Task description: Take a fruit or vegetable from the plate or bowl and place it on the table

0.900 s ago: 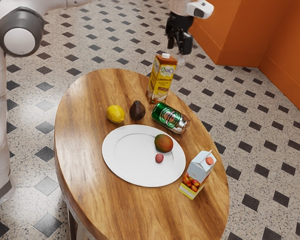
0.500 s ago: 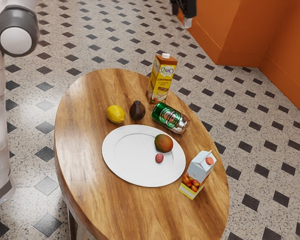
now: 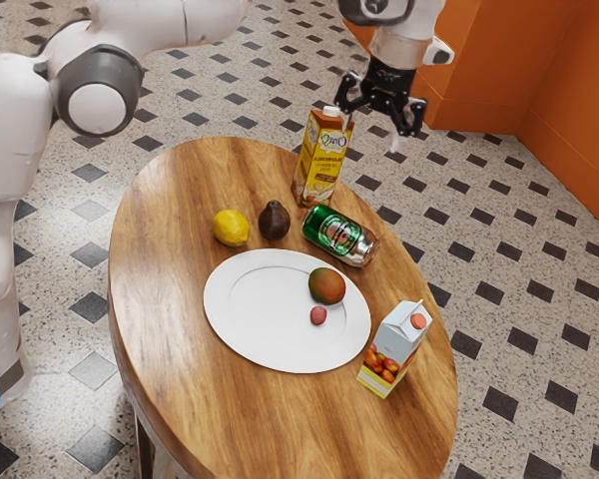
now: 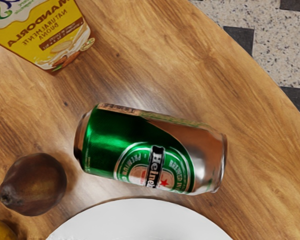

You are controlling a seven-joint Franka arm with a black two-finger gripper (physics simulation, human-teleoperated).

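Observation:
My gripper point(image 3: 379, 122) hangs high above the table's far side, near the tall yellow carton, its two fingers spread apart and nothing between them. On the white plate point(image 3: 255, 324) lie a red-green mango point(image 3: 326, 286) and, beside it, a small reddish fruit point(image 3: 318, 315). The wooden table point(image 3: 180, 299) also bears a lemon point(image 3: 231, 229) and a dark avocado point(image 3: 275, 221), both off the plate. In the wrist view part of the plate point(image 4: 145, 220) and the avocado point(image 4: 35, 184) appear near the can.
A green can point(image 3: 339, 236) lies on its side between the plate and the yellow carton point(image 3: 322, 160); the wrist view has the can point(image 4: 150, 150) below my hand. A white carton point(image 3: 393, 349) stands beside the plate toward the exterior view's right.
My gripper was partly out of the exterior view half a second ago; it has come lower and turned, so both fingers show spread. The things on the table have not moved.

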